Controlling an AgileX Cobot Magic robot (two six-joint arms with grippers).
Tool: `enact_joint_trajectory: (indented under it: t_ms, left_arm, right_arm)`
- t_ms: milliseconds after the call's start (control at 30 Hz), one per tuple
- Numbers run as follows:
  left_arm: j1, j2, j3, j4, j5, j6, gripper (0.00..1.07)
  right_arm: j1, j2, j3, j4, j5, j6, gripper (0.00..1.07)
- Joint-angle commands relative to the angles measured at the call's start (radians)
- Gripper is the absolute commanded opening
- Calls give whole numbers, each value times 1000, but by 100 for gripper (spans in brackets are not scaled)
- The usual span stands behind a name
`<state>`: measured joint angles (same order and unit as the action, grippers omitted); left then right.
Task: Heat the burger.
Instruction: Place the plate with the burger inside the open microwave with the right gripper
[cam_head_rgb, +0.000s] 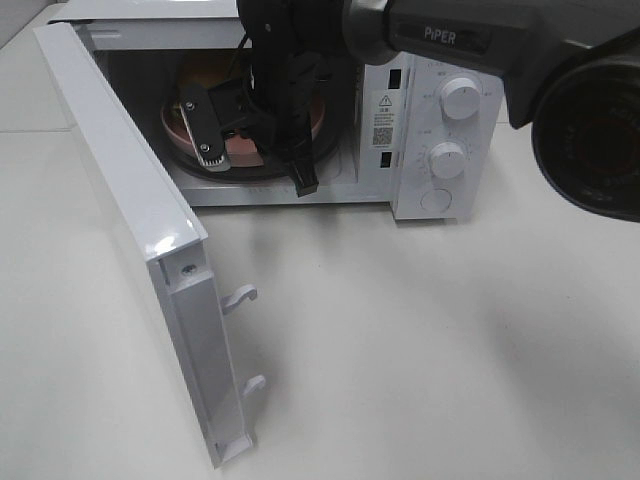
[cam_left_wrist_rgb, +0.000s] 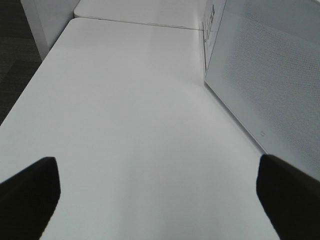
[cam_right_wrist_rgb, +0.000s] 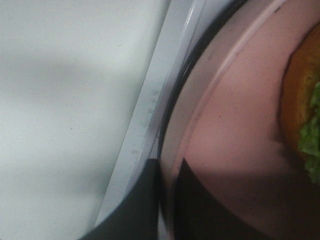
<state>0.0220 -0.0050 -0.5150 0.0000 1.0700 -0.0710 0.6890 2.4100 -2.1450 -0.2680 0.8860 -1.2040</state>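
- While the microwave (cam_head_rgb: 430, 150) door (cam_head_rgb: 120, 190) stands wide open, your right gripper (cam_right_wrist_rgb: 167, 197) is pinched shut on the dish (cam_right_wrist_rgb: 235, 130) rim. Likely reason: fingers stay off the food.
- Burger (cam_right_wrist_rgb: 300, 95) sits on that dish, inside the microwave.
- Right arm reaches in through the front.
- Left gripper (cam_left_wrist_rgb: 160, 200): spread wide, empty, over bare table (cam_left_wrist_rgb: 130, 100) outside the door.

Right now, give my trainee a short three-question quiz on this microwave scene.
1. True or false: the burger sits outside the microwave.
2. The right tool is shut on: A) the pink dish at its rim, B) a spoon, C) nothing?
3. Fill in: the left tool has its jaws ____ over the table.
Key: 1 false; 2 A; 3 open.
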Motion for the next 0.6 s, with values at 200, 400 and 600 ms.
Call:
enact_joint_trajectory:
  t_ms: [200,400,600]
  left_arm:
    - [-2,-17,-1,-6,1,2,102]
    - [-2,-17,-1,0,1,3,102]
    - [-2,-17,-1,0,1,3,102]
  right_arm:
    - [-13,2,-44,-13,-46,22,0]
    - [-19,17,-44,-13,-59,22,0]
    - [-25,31,-44,-7,-62,23,0]
